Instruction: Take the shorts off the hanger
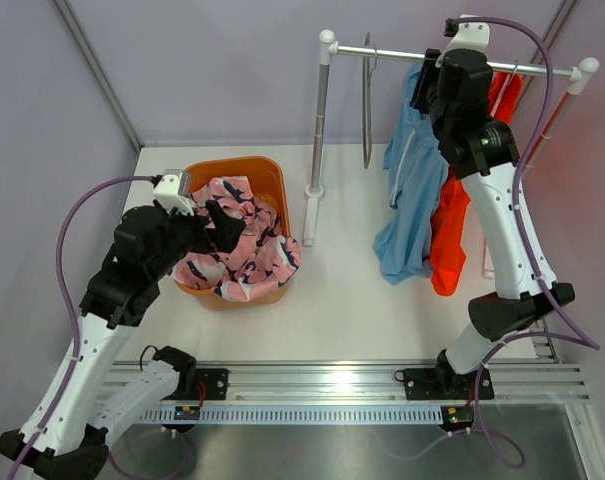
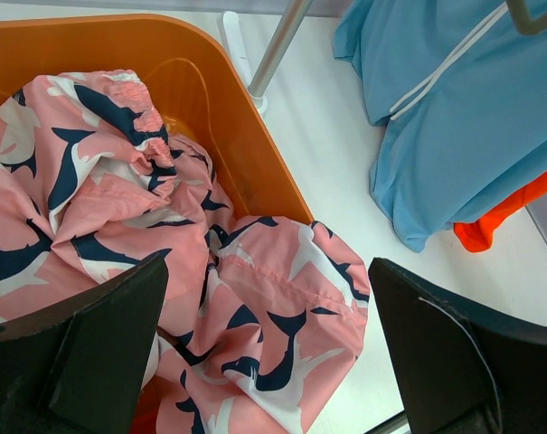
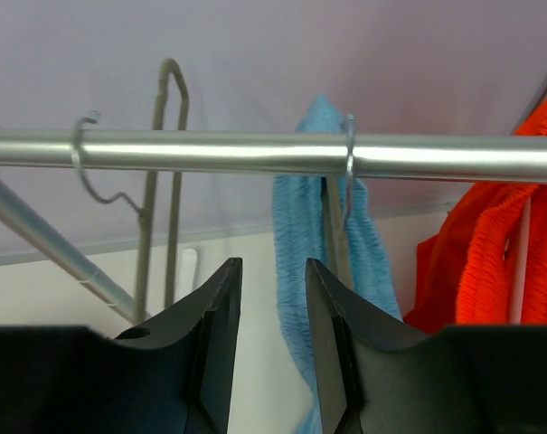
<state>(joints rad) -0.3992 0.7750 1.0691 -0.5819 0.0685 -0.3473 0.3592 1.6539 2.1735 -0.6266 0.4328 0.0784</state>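
Nearest, over the basket [image 1: 244, 163]: left gripper [image 2: 268, 294], black fingers spread wide with nothing between them, hovering just above the pink shorts [image 2: 119, 208]. Crumpled soft fabric, salmon pink printed with navy-and-white fish-like shapes, gathered elastic waistband bunched near the top, one part spilling over the rim. Smooth, glossy orange plastic for the basket, rounded at the corners, set on the white table [image 1: 352, 290].

Farther back, a rack [image 1: 320, 120] of grey tube with white end caps, topped by a polished metal rail [image 3: 255, 154]. Hung from it on a thin wire hook [image 3: 348, 154]: the light blue shorts [image 1: 412, 200], limp and smooth, white drawstring trailing down, ribbed waistband draped over the hanger bar. Just beside them on the right, the bright orange shorts [image 1: 450, 240], waistband tightly shirred, hem a little lower than the blue. To the left, a bare grey hanger [image 1: 367, 110].

Up at the rail, right gripper [image 3: 273, 298]: fingers parted by a narrow gap, gripping nothing, just below the rail beside the blue waistband.
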